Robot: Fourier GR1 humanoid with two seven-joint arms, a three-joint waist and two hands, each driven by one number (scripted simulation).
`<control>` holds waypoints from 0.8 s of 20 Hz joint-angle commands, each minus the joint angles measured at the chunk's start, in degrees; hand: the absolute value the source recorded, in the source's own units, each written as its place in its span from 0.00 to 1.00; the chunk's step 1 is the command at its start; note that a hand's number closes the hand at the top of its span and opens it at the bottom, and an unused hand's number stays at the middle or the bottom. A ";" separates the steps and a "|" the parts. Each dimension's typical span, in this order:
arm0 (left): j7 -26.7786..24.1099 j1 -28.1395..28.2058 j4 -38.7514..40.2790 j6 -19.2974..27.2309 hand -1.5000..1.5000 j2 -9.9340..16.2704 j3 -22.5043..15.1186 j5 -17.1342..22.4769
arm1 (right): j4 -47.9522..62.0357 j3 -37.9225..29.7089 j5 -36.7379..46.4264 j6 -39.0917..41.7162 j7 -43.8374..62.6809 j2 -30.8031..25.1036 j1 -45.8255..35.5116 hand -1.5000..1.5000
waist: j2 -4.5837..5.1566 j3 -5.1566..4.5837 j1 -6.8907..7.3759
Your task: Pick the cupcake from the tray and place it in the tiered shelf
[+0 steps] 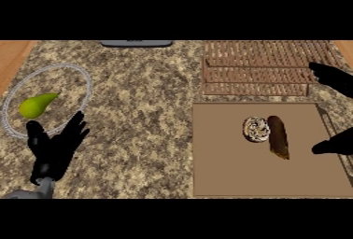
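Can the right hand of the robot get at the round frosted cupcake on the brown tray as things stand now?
Probably yes. The right hand is at the flat brown tray's right edge, fingers apart. The round frosted cupcake lies left of the dark brown elongated pastry, which touches it and may hinder a sideways approach; from above nothing covers it.

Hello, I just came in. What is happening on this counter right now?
Nothing is held yet. A round frosted cupcake lies on the flat brown tray, touching a dark brown baguette-like loaf. The right hand is at the tray's right edge, fingers spread toward them. The wooden slatted tiered shelf stands behind the tray. The left hand rests open near a wire-rimmed glass bowl holding a green pear.
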 commanded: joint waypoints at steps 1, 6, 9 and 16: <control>-2.61 -2.10 5.82 -1.76 0.50 -2.46 0.17 -1.10 | -3.44 2.62 4.11 -2.60 11.12 1.20 -4.42 0.00 | 0.42 -0.49 -0.24; -0.02 -1.12 3.95 -2.63 0.50 -1.33 1.87 -0.82 | -1.46 9.22 10.62 -3.70 19.21 8.79 -9.22 0.00 | 0.44 -0.43 0.33; -0.91 0.69 3.46 -2.63 0.50 -2.68 1.24 -2.13 | 1.52 8.30 11.91 1.10 15.03 7.41 -5.69 0.00 | 0.38 -0.38 -0.04; -1.59 -1.41 6.31 -4.55 0.50 -3.00 4.42 -3.01 | -1.51 11.31 18.35 1.62 25.43 12.94 -8.28 0.00 | 0.33 -0.40 -0.23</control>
